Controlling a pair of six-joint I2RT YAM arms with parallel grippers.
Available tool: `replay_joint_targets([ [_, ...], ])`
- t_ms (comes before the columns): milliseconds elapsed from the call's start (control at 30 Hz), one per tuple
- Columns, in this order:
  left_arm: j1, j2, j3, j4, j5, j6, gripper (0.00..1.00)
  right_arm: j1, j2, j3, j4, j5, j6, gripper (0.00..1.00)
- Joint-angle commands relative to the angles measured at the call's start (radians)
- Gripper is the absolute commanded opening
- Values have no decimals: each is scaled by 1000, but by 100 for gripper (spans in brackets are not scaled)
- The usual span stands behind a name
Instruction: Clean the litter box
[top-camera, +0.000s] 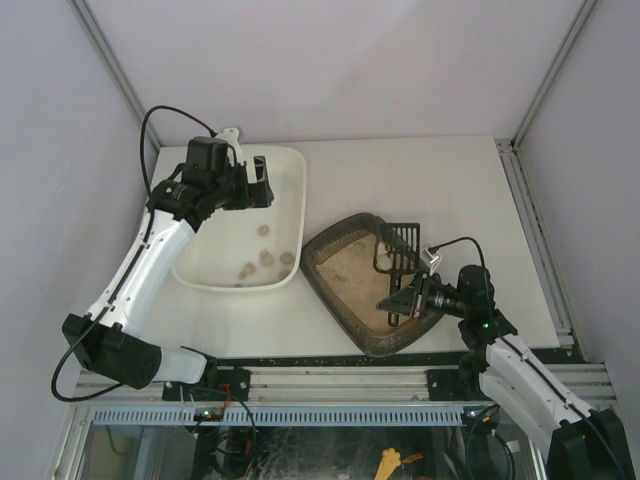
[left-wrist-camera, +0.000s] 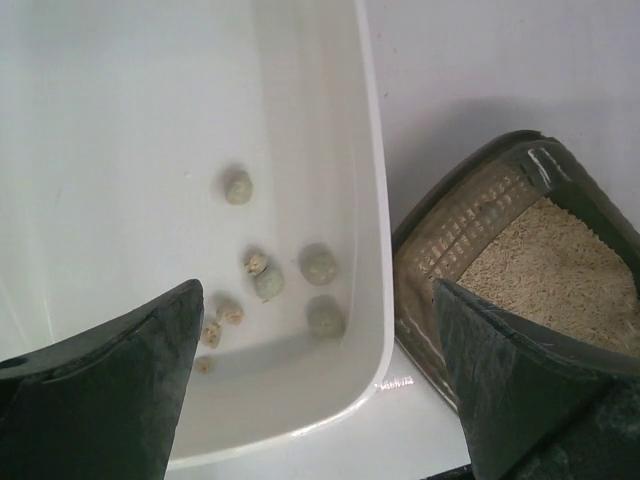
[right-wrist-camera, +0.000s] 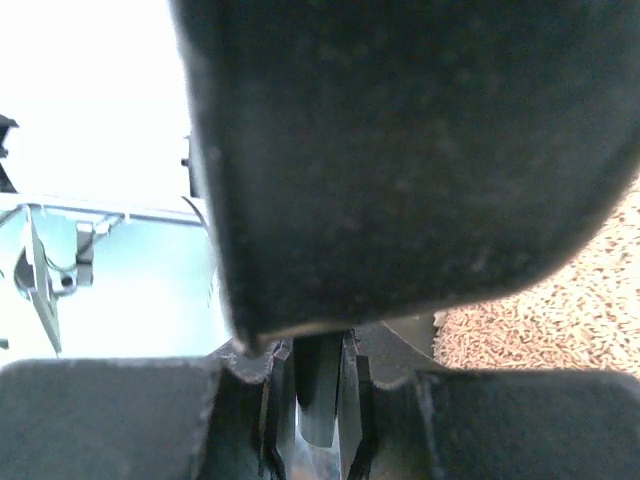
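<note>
Litter box, centre frame: lies beneath right hand, the nearer, closed on black scoop; left hand, open, over white tub, upper left

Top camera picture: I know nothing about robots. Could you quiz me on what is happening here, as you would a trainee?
1. True or false: the left gripper hangs open over the white tub.
2. Fill in: the right gripper, over the litter box, is shut on the handle of a black slotted ___.
3. Where do the small round clumps lie? A) in the white tub B) in the litter box C) on the bare table

Key: 1 true; 2 scoop; 3 A.
</note>
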Motion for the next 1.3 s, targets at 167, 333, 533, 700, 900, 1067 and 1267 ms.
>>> replay_joint_targets([
  [167, 47, -67, 5, -48, -6, 16, 100, -46, 11, -97, 283, -62, 181, 0],
  [333, 59, -67, -16, -38, 4, 10, 100, 4, 38, -48, 213, -44, 147, 0],
  [533, 65, -67, -29, -30, 17, 5, 100, -73, 44, -92, 349, -90, 279, 0],
  [700, 68, -59, -32, -37, 8, 13, 100, 65, 83, -11, 224, -50, 190, 0],
  [900, 72, -61, -5, -79, -91, -15, 100, -1, 99, -11, 267, -86, 246, 0],
  [1067, 85, -66, 18, -89, -31, 83, 100, -96, 109, -78, 564, -137, 451, 0],
  [1267, 91, -64, 23, -94, -49, 125, 75, -8, 115, -22, 422, -118, 369, 0],
])
